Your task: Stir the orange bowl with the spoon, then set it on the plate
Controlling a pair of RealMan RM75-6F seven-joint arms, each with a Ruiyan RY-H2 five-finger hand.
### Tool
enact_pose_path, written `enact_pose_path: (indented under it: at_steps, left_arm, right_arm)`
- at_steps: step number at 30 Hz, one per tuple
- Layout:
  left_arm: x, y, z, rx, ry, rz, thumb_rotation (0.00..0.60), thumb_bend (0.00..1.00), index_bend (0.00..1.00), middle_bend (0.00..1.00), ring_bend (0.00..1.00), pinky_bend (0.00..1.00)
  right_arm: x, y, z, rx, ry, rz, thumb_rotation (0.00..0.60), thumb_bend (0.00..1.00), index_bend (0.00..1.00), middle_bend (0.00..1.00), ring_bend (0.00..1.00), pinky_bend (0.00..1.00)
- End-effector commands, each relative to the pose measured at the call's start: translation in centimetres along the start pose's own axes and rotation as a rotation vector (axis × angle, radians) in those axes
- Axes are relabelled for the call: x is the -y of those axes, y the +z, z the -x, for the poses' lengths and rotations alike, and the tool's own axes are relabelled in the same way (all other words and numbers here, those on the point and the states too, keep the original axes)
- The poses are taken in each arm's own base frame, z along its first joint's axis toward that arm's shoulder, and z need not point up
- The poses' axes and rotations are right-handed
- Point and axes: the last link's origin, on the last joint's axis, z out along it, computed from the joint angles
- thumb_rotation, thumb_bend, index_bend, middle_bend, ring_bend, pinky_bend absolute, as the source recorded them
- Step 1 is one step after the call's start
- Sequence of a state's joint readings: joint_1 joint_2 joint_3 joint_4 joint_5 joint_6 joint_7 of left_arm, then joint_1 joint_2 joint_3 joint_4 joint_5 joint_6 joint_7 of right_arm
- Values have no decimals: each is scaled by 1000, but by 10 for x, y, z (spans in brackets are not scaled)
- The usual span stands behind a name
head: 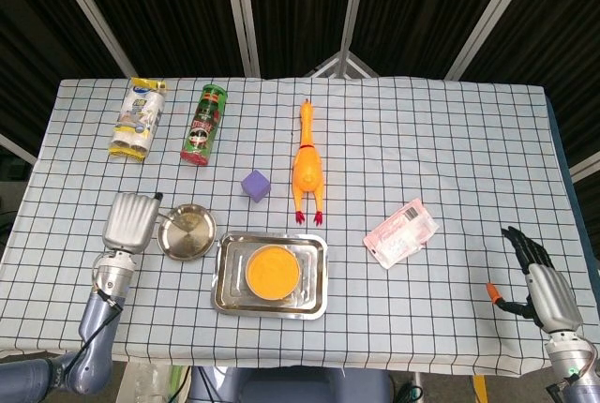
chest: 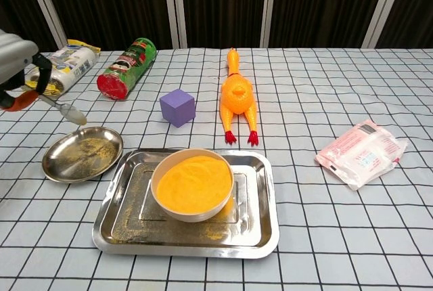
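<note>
The orange bowl (head: 273,270) (chest: 193,183) sits in a steel tray (head: 314,292) (chest: 257,233) near the table's front. A small round steel plate (head: 192,237) (chest: 74,163) lies just left of the tray. My left hand (head: 129,221) (chest: 17,61) holds the spoon (chest: 61,107) by its metal handle; the spoon's bowl hangs above the plate's far left rim. In the head view the spoon (head: 169,218) pokes out over the plate's upper left edge. At the front right corner my right hand (head: 542,281) rests with its fingers spread, holding nothing.
A chip can (head: 204,124) (chest: 126,68) and a snack pack (head: 138,118) (chest: 64,63) lie at the back left. A purple cube (head: 255,185) (chest: 178,107) and a rubber chicken (head: 306,165) (chest: 237,97) lie behind the tray. A pink packet (head: 401,232) (chest: 360,153) lies to the right.
</note>
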State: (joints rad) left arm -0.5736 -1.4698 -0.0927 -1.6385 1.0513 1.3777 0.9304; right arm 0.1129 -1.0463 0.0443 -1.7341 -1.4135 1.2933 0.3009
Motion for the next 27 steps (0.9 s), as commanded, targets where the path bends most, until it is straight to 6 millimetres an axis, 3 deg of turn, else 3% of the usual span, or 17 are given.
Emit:
enact_pose_path:
  at_steps: [1,8,19,27]
  left_arm:
    - [18,1,27,73,-6,-39,600,679,830,1000,971,954]
    - [6,5,50,118,-21,-22,600,673,824,1000,965,954]
    - [-23,13,52,83,-25,18,600,660,804,1000,959,954]
    - [-28,10,56,95,-10,33,600,576,697,1000,951,954]
  right_arm:
    - [0,0,0,2,-1,1,600,404,0,0,0,0]
    - [0,0,0,1,2,7,600,405,0,0,0,0]
    - [0,0,-1,0,8,5,600,405,0,0,0,0]
    - [0,0,0,4,10,4,600,405,0,0,0,0]
